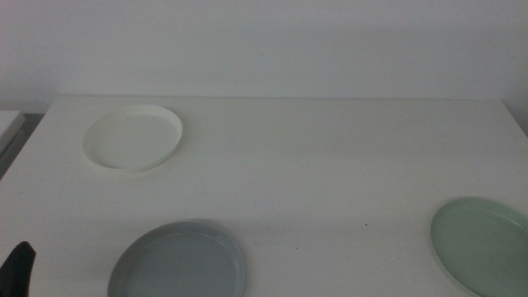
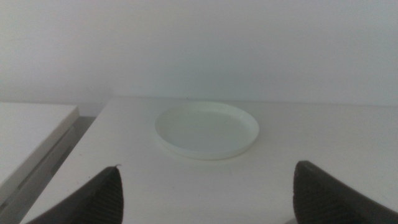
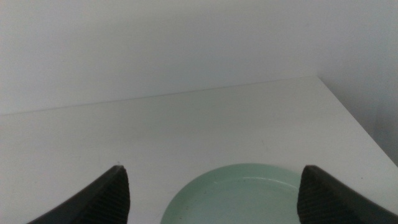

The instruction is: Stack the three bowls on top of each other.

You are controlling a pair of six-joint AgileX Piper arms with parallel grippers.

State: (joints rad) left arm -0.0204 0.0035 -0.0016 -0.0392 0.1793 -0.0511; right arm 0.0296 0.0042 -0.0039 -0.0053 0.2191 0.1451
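Three bowls lie apart on the white table [image 1: 313, 181]. The white bowl [image 1: 133, 138] sits at the far left, and it also shows in the left wrist view [image 2: 207, 129], ahead of my open left gripper [image 2: 208, 196]. At the near edge, left of centre, rests the grey bowl [image 1: 178, 261]. The pale green bowl [image 1: 481, 244] is at the near right; in the right wrist view this pale green bowl [image 3: 239, 196] lies just beyond my open right gripper [image 3: 211, 199]. Only a dark jaw tip of the left gripper [image 1: 18, 268] shows at the middle view's bottom left corner.
A white wall [image 1: 264, 41] rises behind the table. A second white surface [image 2: 28, 134] stands beside the table's left edge, across a dark gap. The table's right edge [image 3: 354, 124] runs close to the green bowl.
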